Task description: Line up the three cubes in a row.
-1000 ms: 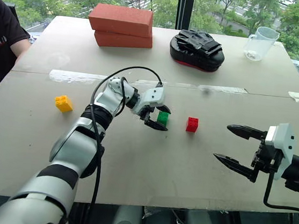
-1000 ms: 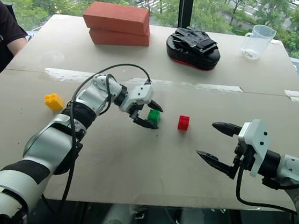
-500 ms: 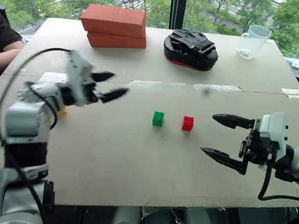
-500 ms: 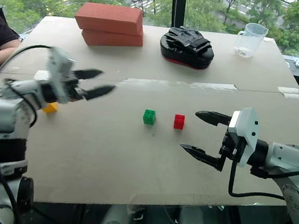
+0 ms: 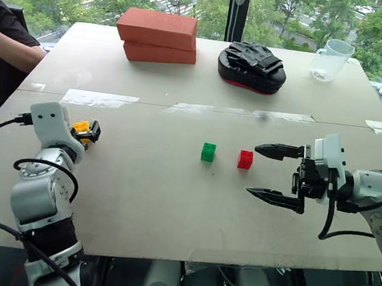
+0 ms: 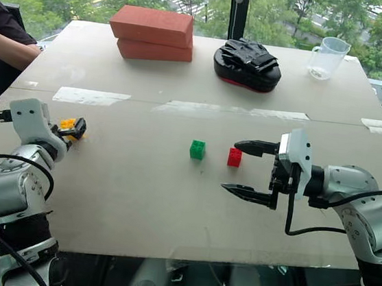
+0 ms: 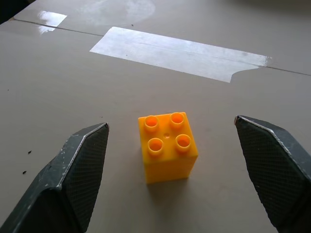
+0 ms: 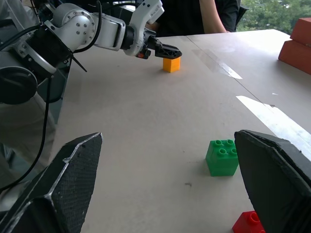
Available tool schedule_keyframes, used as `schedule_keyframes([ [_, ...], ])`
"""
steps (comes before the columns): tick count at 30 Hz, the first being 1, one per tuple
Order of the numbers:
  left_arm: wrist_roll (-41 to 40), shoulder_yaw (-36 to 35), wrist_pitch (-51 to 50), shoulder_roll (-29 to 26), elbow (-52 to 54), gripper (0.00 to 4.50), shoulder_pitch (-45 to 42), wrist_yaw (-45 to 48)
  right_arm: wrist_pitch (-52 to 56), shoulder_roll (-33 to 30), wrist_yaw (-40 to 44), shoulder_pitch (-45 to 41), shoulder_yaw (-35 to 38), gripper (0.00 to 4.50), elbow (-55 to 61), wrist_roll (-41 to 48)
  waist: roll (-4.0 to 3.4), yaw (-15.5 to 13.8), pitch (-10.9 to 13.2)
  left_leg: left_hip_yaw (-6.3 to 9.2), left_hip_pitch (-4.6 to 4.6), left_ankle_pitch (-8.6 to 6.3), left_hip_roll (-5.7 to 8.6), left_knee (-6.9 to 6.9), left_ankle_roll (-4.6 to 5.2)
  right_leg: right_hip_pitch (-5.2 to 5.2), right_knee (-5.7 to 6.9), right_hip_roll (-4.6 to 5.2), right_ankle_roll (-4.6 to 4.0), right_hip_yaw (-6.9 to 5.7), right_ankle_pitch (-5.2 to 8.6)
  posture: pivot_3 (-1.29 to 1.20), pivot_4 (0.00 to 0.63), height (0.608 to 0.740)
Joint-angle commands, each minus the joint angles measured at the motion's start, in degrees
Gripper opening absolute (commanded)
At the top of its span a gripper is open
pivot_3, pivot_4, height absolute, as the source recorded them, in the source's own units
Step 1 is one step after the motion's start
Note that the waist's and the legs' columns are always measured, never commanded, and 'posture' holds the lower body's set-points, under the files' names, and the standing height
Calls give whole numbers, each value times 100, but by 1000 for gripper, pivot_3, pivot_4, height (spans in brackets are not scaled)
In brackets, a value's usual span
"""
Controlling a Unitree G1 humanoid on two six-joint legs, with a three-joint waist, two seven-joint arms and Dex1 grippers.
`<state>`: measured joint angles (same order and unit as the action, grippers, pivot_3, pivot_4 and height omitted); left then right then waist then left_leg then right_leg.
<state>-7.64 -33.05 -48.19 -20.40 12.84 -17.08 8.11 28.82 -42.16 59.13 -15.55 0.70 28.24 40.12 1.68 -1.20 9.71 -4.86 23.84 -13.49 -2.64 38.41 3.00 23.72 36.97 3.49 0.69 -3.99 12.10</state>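
The yellow cube (image 7: 167, 153) stands at the table's left side, between the fingers of my open left gripper (image 7: 171, 125); neither finger touches it. In the left eye view it (image 5: 79, 127) shows partly behind that gripper (image 5: 90, 132). The green cube (image 5: 208, 152) and the red cube (image 5: 245, 159) sit side by side near the middle, a small gap between them. My right gripper (image 5: 253, 169) hovers open and empty just to the right of the red cube, pointing left, one finger above the other.
Two red-orange bricks (image 5: 160, 36) are stacked at the back left, a black padded mitt (image 5: 252, 65) at the back centre, a clear measuring cup (image 5: 332, 59) at the back right. A person's arm (image 5: 9, 43) rests at the table's left corner. Tape strips (image 5: 99, 98) cross the tabletop.
My left arm has swung left, away from the green cube, and its open fingers now straddle the yellow cube. The right gripper has edged left towards the red cube.
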Motion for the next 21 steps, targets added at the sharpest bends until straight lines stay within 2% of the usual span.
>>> schedule_keyframes([
  [1,100,99,792,-208,-820,4238,-246,-136,-153,-49,54,-93,116,4500,60,-59,0,25,0,1,0,0,0,-1,0,1,0,0,0,-1,0,0,150,740],
  [4,-17,147,1145,-220,-1341,3407,-340,-97,-150,-70,35,-57,194,4500,90,-68,1,32,0,-3,1,0,0,0,1,1,-1,2,1,-3,0,0,150,740],
  [8,-52,272,1352,-243,-1461,1434,-273,-97,-125,-101,-7,13,269,4500,165,-54,3,33,-1,-8,1,-1,1,0,1,3,-3,9,0,0,0,0,150,740],
  [10,-204,268,1528,-275,-1471,1356,-248,76,-106,-116,-58,84,312,4500,237,-40,3,30,-1,-7,1,-1,1,-1,1,3,-3,10,0,-1,0,0,150,740],
  [13,-887,227,1752,-394,-1509,1350,-253,1083,-97,-120,-152,221,353,4500,336,-29,3,29,-1,-6,3,-1,0,-3,0,6,-3,12,-2,-2,0,0,150,740],
  [15,-852,889,2668,-1036,-1955,1350,-247,2760,-108,-125,-201,319,396,4500,361,-46,3,31,-1,-7,4,-1,0,-3,-1,7,-3,14,-3,-3,0,0,150,740],
  [18,-1119,2119,2699,-1849,-2430,1350,-759,5337,-143,-170,-214,441,476,4500,348,-93,-2,11,2,-7,6,-8,0,-5,-12,12,-5,15,-5,-13,1,0,150,740],
  [19,-1119,2514,2857,-2049,-2796,1350,-1088,6227,-154,-181,-240,483,514,4500,348,-110,-4,-25,2,-5,7,-16,1,-5,-27,17,-6,20,-6,-19,2,0,150,740],
  [21,-910,3030,3431,-2196,-3658,1350,-1730,7234,-166,-193,-292,538,573,4500,369,-126,-12,-20,-1,-9,11,-17,7,-4,-26,19,-14,31,-5,-49,2,0,150,740],
])
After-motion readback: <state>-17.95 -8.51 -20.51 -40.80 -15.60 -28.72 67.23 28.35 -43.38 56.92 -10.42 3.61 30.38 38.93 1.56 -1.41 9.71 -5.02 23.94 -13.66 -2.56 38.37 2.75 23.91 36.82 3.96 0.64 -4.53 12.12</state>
